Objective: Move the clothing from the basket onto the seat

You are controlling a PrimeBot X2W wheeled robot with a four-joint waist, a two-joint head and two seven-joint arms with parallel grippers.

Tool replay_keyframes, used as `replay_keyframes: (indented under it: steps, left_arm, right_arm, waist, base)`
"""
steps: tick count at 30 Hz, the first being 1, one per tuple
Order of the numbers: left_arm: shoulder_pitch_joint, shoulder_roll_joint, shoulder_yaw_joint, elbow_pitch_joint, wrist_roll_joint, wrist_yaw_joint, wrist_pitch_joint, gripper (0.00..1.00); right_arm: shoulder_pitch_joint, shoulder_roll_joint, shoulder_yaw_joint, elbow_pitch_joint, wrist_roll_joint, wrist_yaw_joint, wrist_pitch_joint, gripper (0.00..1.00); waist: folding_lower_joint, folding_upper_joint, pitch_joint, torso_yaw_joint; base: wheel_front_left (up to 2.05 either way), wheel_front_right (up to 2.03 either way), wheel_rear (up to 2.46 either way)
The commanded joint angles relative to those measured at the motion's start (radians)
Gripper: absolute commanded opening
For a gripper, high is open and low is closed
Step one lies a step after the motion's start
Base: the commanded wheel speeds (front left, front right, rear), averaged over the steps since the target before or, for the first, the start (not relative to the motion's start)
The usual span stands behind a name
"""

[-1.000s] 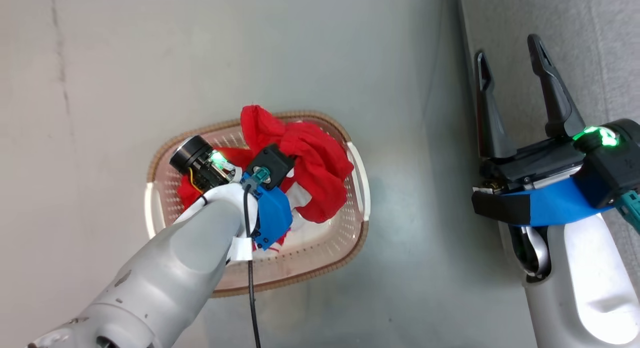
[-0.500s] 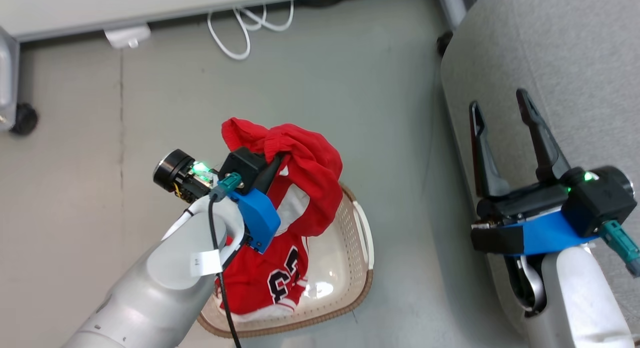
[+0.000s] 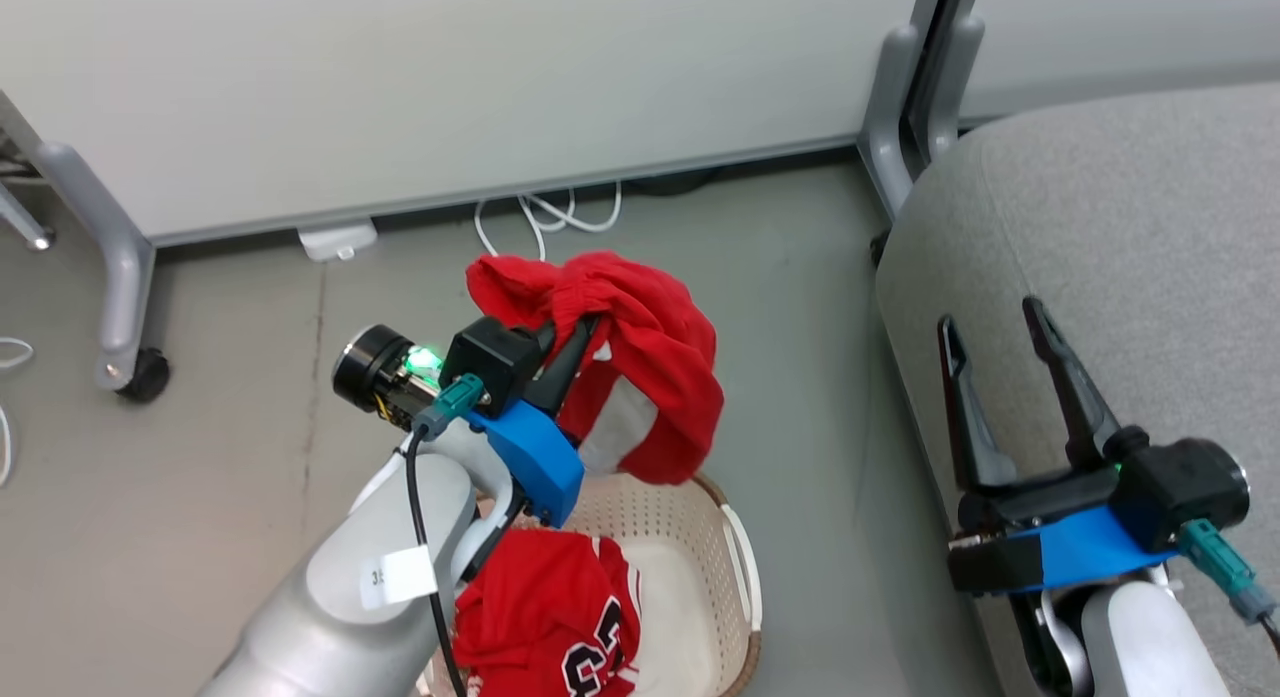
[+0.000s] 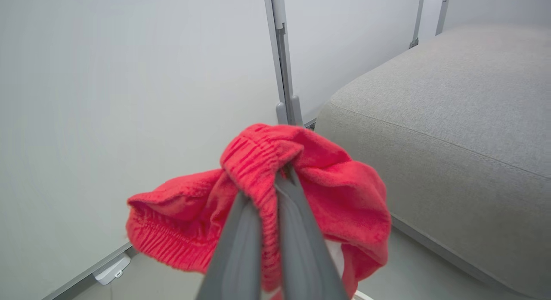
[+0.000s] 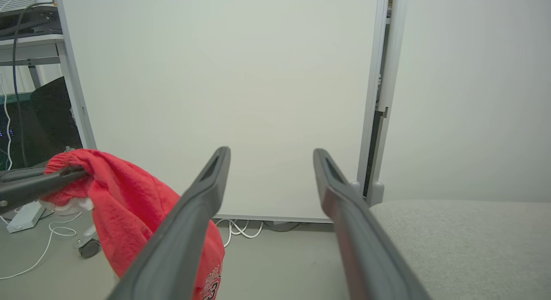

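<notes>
You have two red garments. One garment (image 3: 650, 377) is bunched up in the air, pinched at its ribbed band by the left hand (image 3: 570, 337). It hangs above the far rim of the basket (image 3: 745, 577), and a white patch shows on its underside. In the right wrist view you can read a bit of white lettering low on the same cloth. The other is a jersey (image 3: 545, 617) with black, white-edged numbers. It lies crumpled inside the basket, toward the basket's left side, apart from the raised garment.

There is one basket, cream with a brown braided rim, standing on the grey floor (image 3: 780, 277). There is one seat (image 3: 1120, 227), a big grey cushion just to the basket's right.

You have two hands. In the left wrist view the left hand's two fingers are closed tight, with a strip of the red band squeezed between them. The right hand (image 3: 990, 322) is wide open, fingers spread with nothing between them. The head view shows it over the seat's left edge, though you cannot tell whether it touches the fabric.

Beyond the basket, one loop of white cable (image 3: 545, 212) lies at the foot of a pale wall panel (image 3: 450, 87). One black caster (image 3: 140, 377) stands off to the left.
</notes>
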Motion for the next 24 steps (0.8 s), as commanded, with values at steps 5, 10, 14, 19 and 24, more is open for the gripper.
replay_keyframes:
  steps: [5, 10, 14, 19, 24]
  left_arm:
    - [0.051, -0.006, 0.033, -0.035, 0.025, -0.007, -0.005, 0.00]
    - [0.085, -0.015, 0.049, -0.067, 0.040, -0.010, -0.005, 0.00]
    - [0.101, -0.015, 0.056, -0.084, 0.053, -0.008, -0.005, 0.00]
    - [0.105, -0.016, 0.062, -0.090, 0.063, -0.008, -0.005, 0.00]
    - [0.095, -0.018, 0.054, -0.094, 0.070, -0.009, -0.005, 0.00]
  right_arm:
    - [0.055, -0.002, -0.009, 0.005, 0.014, 0.000, -0.003, 1.00]
    - [0.085, -0.002, -0.018, 0.009, 0.011, 0.000, -0.003, 1.00]
    - [0.095, -0.002, -0.013, 0.010, 0.008, 0.000, -0.003, 1.00]
    - [0.090, -0.002, 0.006, 0.004, 0.014, 0.000, -0.003, 1.00]
    - [0.057, -0.002, 0.064, 0.012, 0.007, 0.000, -0.003, 1.00]
  waist:
    - [0.0002, -0.0001, -0.072, 0.020]
    - [0.0002, -0.0001, -0.105, 0.029]
    - [0.0002, -0.0001, -0.116, 0.033]
    - [0.0002, -0.0001, -0.117, 0.036]
    - [0.0002, -0.0001, -0.113, 0.041]
  base:
    - [0.00, 0.00, 0.00]
    - [0.00, 0.00, 0.00]
    - [0.00, 0.00, 0.00]
    - [0.00, 0.00, 0.00]
    - [0.00, 0.00, 0.00]
